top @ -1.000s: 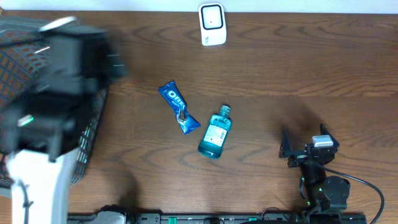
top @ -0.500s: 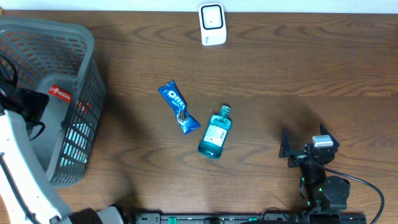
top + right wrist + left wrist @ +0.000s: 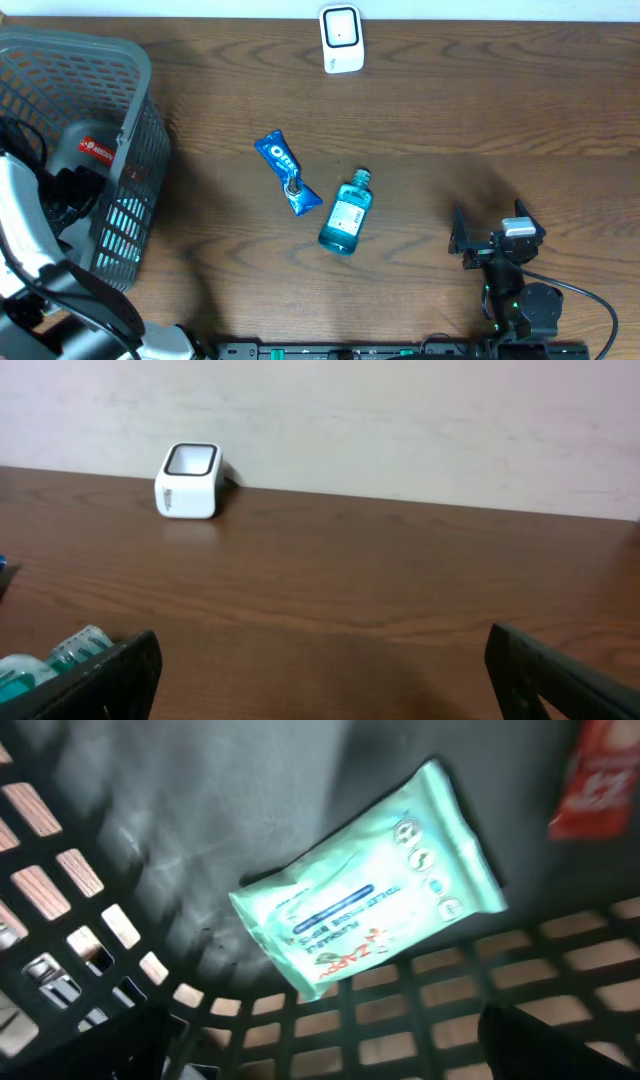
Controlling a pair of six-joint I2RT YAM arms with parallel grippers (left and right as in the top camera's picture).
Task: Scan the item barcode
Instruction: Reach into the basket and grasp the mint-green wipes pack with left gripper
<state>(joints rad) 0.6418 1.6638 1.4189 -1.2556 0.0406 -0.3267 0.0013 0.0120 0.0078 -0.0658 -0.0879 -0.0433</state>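
Observation:
The white barcode scanner (image 3: 341, 38) stands at the table's far edge and also shows in the right wrist view (image 3: 188, 480). A blue Oreo pack (image 3: 287, 172) and a blue mouthwash bottle (image 3: 346, 212) lie mid-table. My left gripper (image 3: 325, 1060) is open inside the grey basket (image 3: 140, 90), just short of a mint-green wipes pack (image 3: 370, 900) lying on the basket floor. A red pack (image 3: 600, 780) lies beyond the wipes. My right gripper (image 3: 490, 235) rests open at the front right, with nothing between its fingers.
The basket's mesh wall (image 3: 450, 1020) runs close under the left fingers. The bottle's cap end (image 3: 50, 655) shows at the lower left of the right wrist view. Bare wood lies between the right gripper and the scanner.
The left arm has swung from above the basket down into it and now hangs over the wipes pack. The right arm and the table items have not moved.

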